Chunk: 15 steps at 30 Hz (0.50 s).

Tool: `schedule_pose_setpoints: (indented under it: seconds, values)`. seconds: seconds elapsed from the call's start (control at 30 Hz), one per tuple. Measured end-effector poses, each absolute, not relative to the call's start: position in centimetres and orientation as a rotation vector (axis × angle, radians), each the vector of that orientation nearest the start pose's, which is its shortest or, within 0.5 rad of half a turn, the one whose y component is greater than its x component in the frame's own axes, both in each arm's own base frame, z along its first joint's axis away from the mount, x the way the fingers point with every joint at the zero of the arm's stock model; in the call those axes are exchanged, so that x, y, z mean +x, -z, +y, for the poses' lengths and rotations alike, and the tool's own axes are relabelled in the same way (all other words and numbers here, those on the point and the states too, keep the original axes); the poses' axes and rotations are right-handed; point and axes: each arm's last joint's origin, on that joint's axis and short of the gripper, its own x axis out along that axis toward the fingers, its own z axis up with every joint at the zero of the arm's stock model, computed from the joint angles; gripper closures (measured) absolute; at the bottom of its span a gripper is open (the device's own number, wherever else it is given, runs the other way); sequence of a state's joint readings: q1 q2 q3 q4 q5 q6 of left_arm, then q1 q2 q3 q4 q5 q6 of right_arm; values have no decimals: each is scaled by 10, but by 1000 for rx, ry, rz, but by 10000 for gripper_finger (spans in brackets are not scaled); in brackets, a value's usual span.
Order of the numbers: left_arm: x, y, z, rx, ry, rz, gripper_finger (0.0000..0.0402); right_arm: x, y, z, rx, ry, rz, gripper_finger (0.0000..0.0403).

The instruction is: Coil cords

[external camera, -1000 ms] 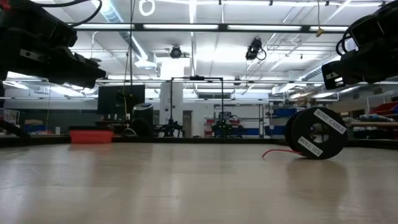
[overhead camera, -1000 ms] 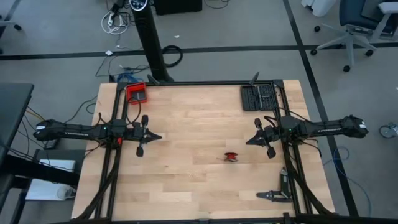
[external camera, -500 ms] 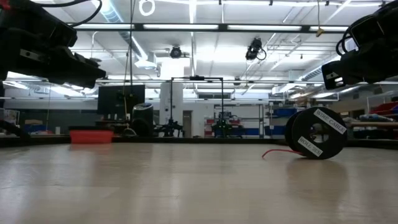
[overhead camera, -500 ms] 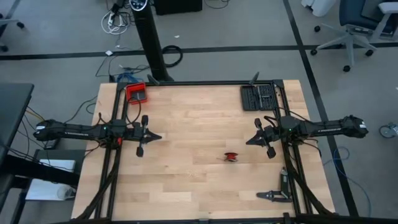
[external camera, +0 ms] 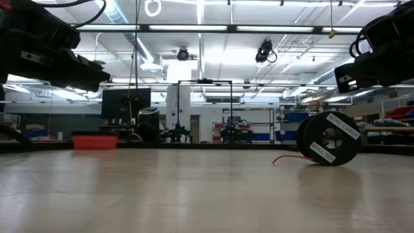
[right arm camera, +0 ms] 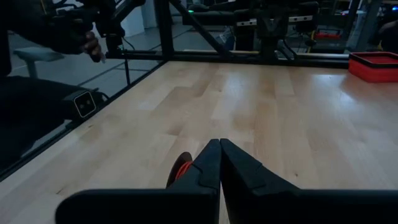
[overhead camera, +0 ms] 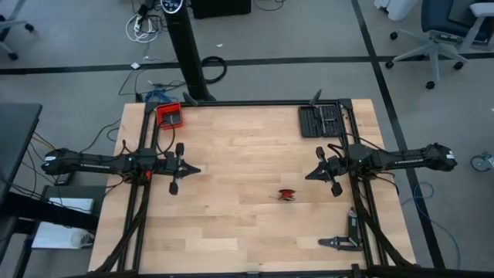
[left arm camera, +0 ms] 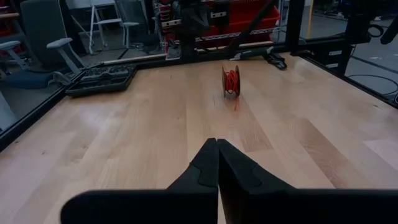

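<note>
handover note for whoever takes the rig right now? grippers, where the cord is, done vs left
Left gripper: shut, empty, hovering over the table's left side.
Right gripper: shut, empty, hovering over the right side.
Cord: red wire wound on a small spool standing on edge, between the arms and nearer the right one. A short red tail lies loose on the table beside it. Neither gripper touches it.
Also on the table: red tray at the far left corner, black tool case at the far right.
Done: most of the wire looks wound.
Left: probably tucking in the tail; check the winding.
</note>
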<state>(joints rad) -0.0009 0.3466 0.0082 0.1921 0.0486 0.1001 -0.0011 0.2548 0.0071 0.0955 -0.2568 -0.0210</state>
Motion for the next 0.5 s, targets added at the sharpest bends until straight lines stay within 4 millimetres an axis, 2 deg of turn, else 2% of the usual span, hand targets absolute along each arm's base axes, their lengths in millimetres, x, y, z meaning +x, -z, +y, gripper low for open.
schedule_pose_setpoints:
  seconds: [0.5]
  values:
    - [119,-167,0,101,-17,14,398,111,-153,7,-1,-256,149,394]
